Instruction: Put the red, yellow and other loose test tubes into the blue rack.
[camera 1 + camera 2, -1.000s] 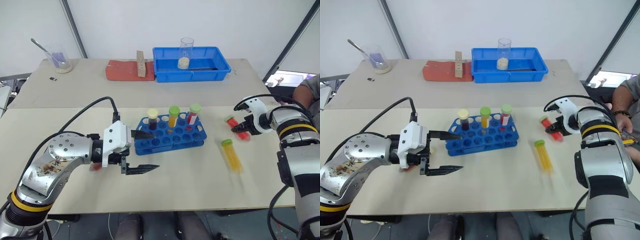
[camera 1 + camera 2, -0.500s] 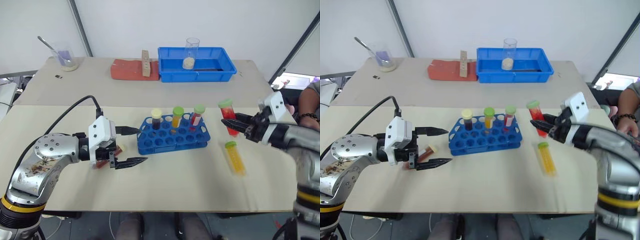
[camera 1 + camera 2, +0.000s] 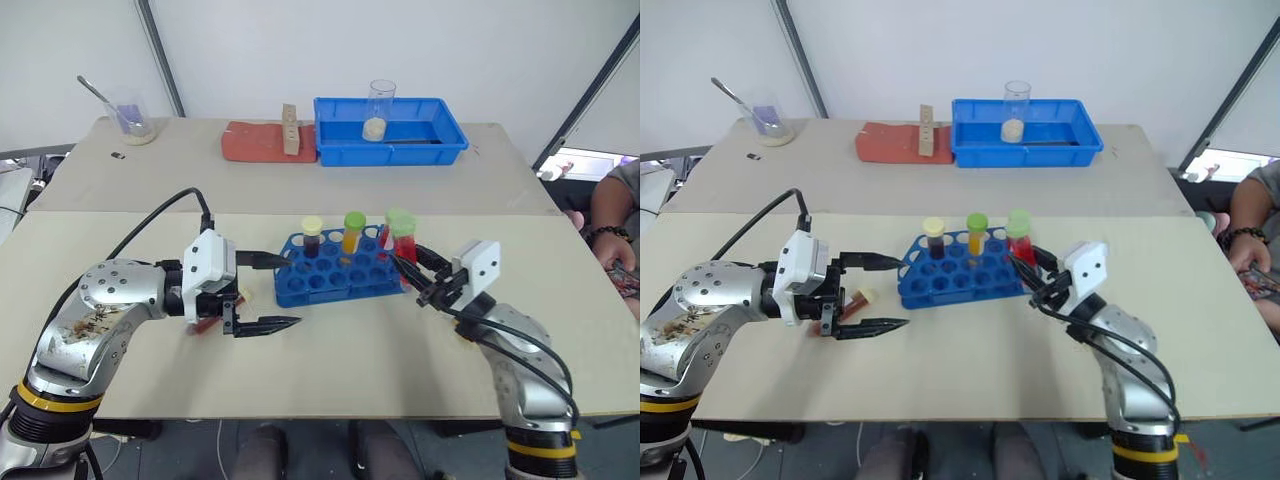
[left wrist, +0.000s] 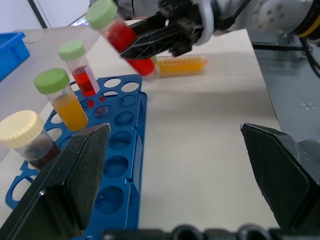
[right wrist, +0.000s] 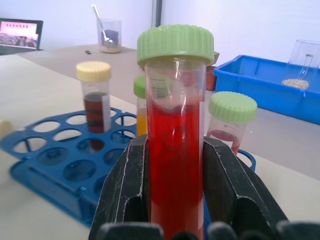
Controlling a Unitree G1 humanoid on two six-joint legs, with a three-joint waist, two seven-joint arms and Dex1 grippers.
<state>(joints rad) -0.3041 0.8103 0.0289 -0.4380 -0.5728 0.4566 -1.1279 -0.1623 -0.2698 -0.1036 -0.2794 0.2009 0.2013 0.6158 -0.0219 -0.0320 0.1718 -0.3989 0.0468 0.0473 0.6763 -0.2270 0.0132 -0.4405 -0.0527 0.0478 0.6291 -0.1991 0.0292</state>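
The right gripper [image 3: 412, 270] pinches the red tube [image 5: 175, 150] by the blue rack [image 3: 340, 281]. The left gripper [image 3: 272, 294] has its jaws spread wide.

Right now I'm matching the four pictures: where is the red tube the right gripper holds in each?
Left eye: red tube, right of the blue rack.
Right eye: same side of the rack.
Left wrist: upper middle, above the rack.
Right wrist: centre, between the pads.
Shared landmark: the blue rack.

Yellow tube [image 4: 182, 64] blurred behind the right gripper [image 4: 150, 42]; dark tube [image 3: 855, 300] perhaps half-hidden under the left gripper [image 3: 880, 295].
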